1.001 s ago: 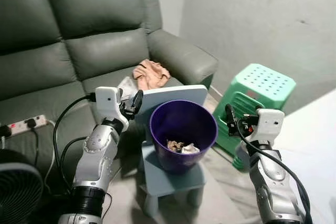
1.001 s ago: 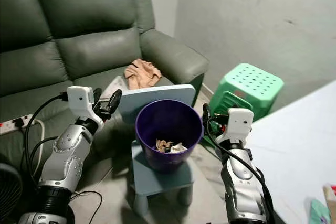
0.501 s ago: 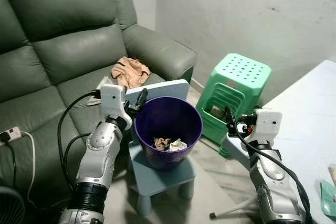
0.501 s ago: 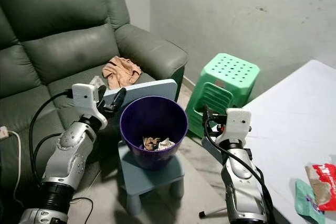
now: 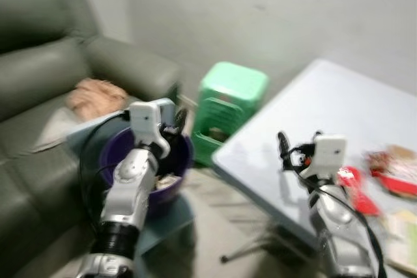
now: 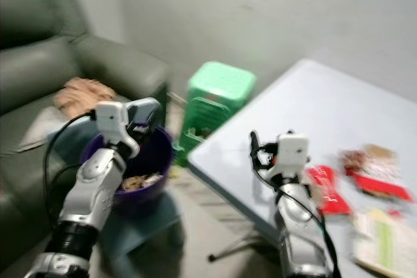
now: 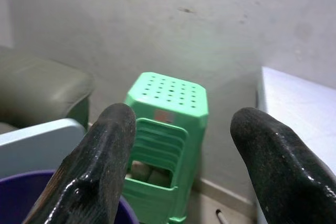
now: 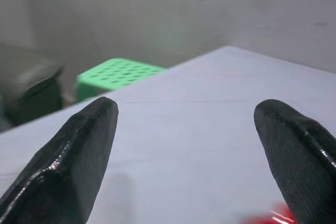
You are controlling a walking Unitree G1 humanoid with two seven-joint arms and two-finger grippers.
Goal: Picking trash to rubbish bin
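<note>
trash (image 6: 324, 189) in red wrappers lies on the pale table (image 6: 313, 105), blurred so that its print and exact shapes cannot be read; further red packets (image 6: 373, 172) and a pale green-striped packet (image 6: 378, 239) sit toward the table's right edge, the last cut off by the frame. the red wrapper nearest the robot lies just beside the right gripper (image 5: 281, 142), on its right, and a sliver of red shows at the bottom edge of the right wrist view. the right gripper hangs above the table's near corner with its fingers (image 8: 79, 150) spread wide and nothing between them. the left gripper (image 7: 181, 156) is also spread wide and empty, raised over the rim of the purple bin (image 6: 153, 154), which holds some crumpled scraps (image 6: 137, 180) half hidden behind the left arm. the bin rests on a small blue chair (image 5: 98, 128), mostly covered. a green stool (image 7: 168, 103) stands against the wall between the grey sofa (image 5: 52, 76) and the table. a peach cloth (image 6: 81, 92) lies on the sofa seat. bare floor (image 6: 208, 226) shows between the bin and the table.
</note>
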